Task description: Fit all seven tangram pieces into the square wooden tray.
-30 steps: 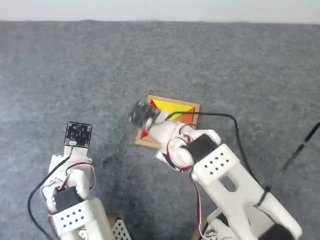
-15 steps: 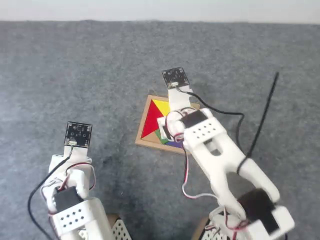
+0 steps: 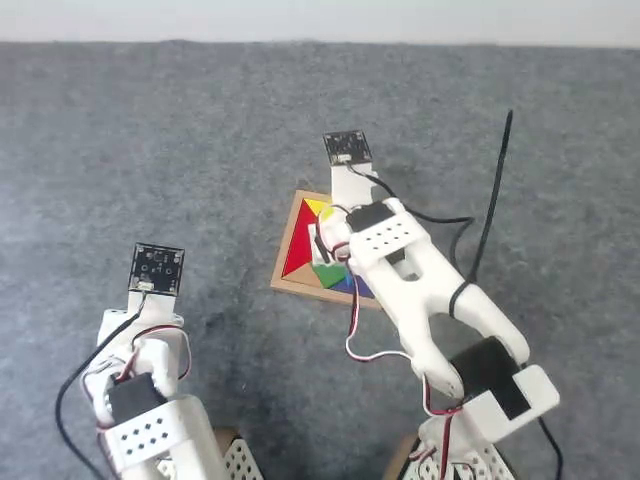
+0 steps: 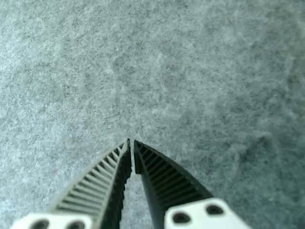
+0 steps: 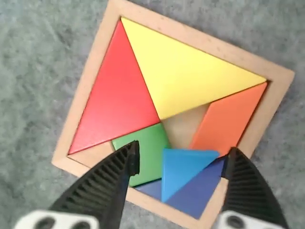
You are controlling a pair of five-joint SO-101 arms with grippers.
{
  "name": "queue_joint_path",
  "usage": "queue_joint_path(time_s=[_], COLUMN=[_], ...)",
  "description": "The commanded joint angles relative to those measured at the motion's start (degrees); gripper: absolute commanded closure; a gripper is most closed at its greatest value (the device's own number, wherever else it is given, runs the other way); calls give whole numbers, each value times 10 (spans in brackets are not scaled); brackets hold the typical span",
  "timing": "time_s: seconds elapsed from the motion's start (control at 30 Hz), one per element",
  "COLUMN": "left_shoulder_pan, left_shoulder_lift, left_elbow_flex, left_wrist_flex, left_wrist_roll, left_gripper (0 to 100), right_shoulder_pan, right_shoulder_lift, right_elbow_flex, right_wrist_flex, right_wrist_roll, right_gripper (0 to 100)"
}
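Observation:
The square wooden tray (image 5: 200, 44) holds a red triangle (image 5: 116, 105), a yellow triangle (image 5: 183, 71), an orange parallelogram (image 5: 233, 117) and a green square (image 5: 145, 155). A light blue triangle (image 5: 183, 164) lies askew, partly on a dark blue triangle (image 5: 200, 188). Bare wood shows in a small gap at the middle and in one corner. My right gripper (image 5: 183, 152) hangs open above the green and blue pieces, holding nothing. In the high view the right arm (image 3: 385, 240) covers much of the tray (image 3: 300, 290). My left gripper (image 4: 131, 141) is shut over bare carpet at the near left.
Grey carpet covers the whole table. The left arm (image 3: 140, 340) stands at the near left, well apart from the tray. A black cable (image 3: 490, 210) loops up on the right of the right arm. Open carpet lies around the tray on all sides.
The right arm still reaches across the tray but its hand has turned, wrist now over the far edge. More pieces show in the tray. The left arm has kept still.

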Motion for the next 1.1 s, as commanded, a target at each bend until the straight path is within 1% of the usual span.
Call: queue_joint_path(time_s=[0.0, 0.03, 0.1, 0.13, 0.2, 0.27, 0.3, 0.33, 0.37, 0.5, 0.6, 0.73, 0.8, 0.87, 0.97, 1.07], left_shoulder_pan=[3, 3, 3, 3, 3, 3, 3, 3, 3, 3, 3, 3, 3, 3, 3, 3], left_shoulder_lift=[-8, -8, -8, -8, -8, -8, -8, -8, -8, -8, -8, -8, -8, -8, -8, -8], left_elbow_flex=[-16, -16, -16, -16, -16, -16, -16, -16, -16, -16, -16, -17, -18, -18, -18, -18], left_wrist_flex=[-15, -15, -15, -15, -15, -15, -15, -15, -15, -15, -15, -15, -15, -20, -21, -21], left_wrist_roll=[-6, -6, -6, -6, -6, -6, -6, -6, -6, -6, -6, -6, -5, -4, -4, -4], left_gripper=[988, 988, 988, 988, 988, 988, 988, 988, 988, 988, 988, 988, 988, 988, 988, 988], right_shoulder_pan=[7, 7, 8, 8, 7, 7, 7, 7, 8, 8, 17, 44, 44, 27, -22, -34], right_shoulder_lift=[-6, -6, -6, -6, -6, -6, -2, 1, 3, 26, 52, 81, 90, 85, 34, -49], right_elbow_flex=[-48, -57, -76, -84, -100, -105, -104, -97, -84, -46, -41, -73, -98, -120, -161, -168], right_wrist_flex=[36, 48, 78, 97, 135, 161, 168, 171, 166, 123, 95, 88, 89, 113, 203, 247], right_wrist_roll=[-2, 10, 62, 91, 135, 158, 164, 165, 166, 167, 168, 168, 174, 199, 225, 267], right_gripper=[714, 715, 726, 755, 865, 998, 991, 959, 947, 994, 991, 991, 991, 991, 991, 991])
